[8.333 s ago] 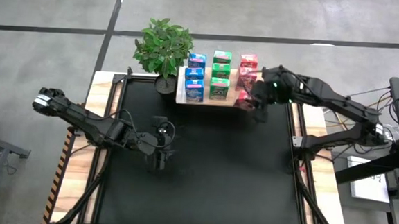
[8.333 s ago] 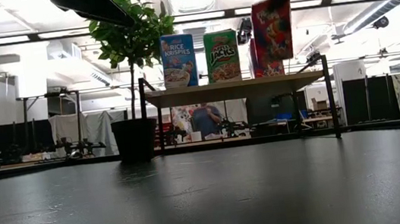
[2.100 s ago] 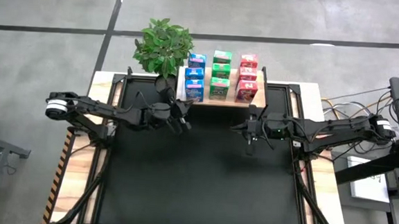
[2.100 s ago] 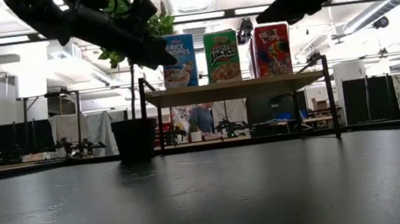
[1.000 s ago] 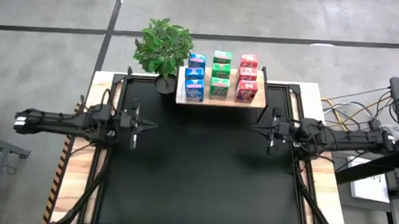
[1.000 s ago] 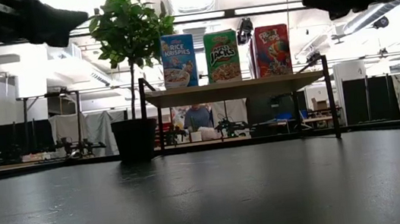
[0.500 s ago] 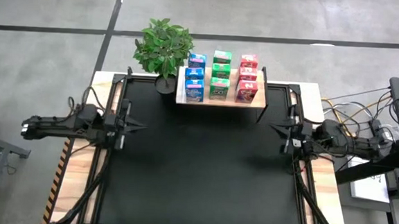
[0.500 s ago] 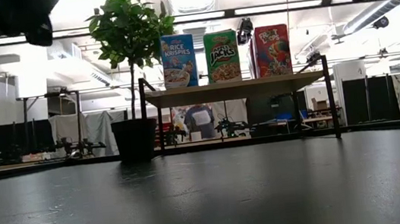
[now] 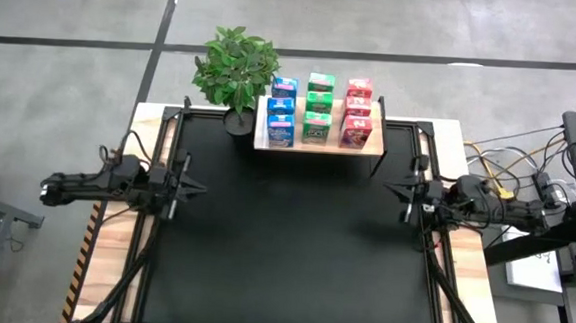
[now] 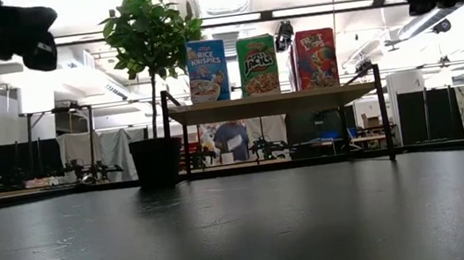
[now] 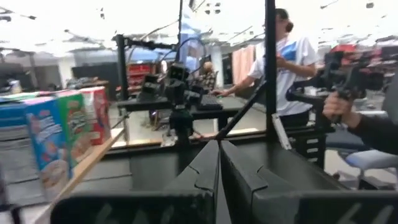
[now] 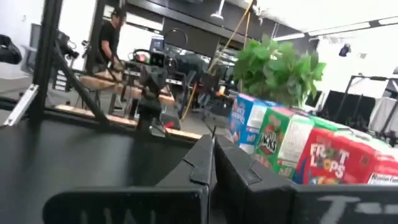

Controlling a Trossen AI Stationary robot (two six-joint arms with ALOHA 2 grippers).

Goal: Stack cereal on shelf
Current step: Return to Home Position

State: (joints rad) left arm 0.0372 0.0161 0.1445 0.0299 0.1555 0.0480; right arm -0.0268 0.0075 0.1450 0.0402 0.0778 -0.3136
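Across the front of the shelf spreads a wide table point(image 9: 282, 261) covered in a matte black mat, with pale wood showing along its side edges. Nothing stands on the mat between the two arms.

Out at the table's left edge, well apart from the shelf, the left tool point(image 9: 188, 185) hangs above the mat. Its dark, hard-looking fingers are pressed together and hold nothing. At the opposite edge the right tool point(image 9: 398, 191) mirrors it, also closed and empty. Both point inward, toward each other.

Beyond them, at the table's far edge, stands the shelf point(image 9: 314, 149): a light wooden plank on thin dark legs, its long axis running left to right. It lies ahead of both tools and between them, and the right tool looks somewhat nearer to it.

All the cereal sits upright on the shelf in three rows running front to back: blue boxes point(image 9: 281, 121) at the left end, green boxes point(image 9: 318, 113) in the middle, red boxes point(image 9: 357, 121) at the right end. They are smooth, flat-sided printed cardboard, with faces turned to the front.

Just beside the shelf's left end stands a leafy green potted plant point(image 9: 236, 66) in a dark pot.

Farther off, a person point(image 11: 292, 68) stands in a cluttered workroom.

The stacking looks finished, and any remaining move probably only carries the arms away from the shelf.
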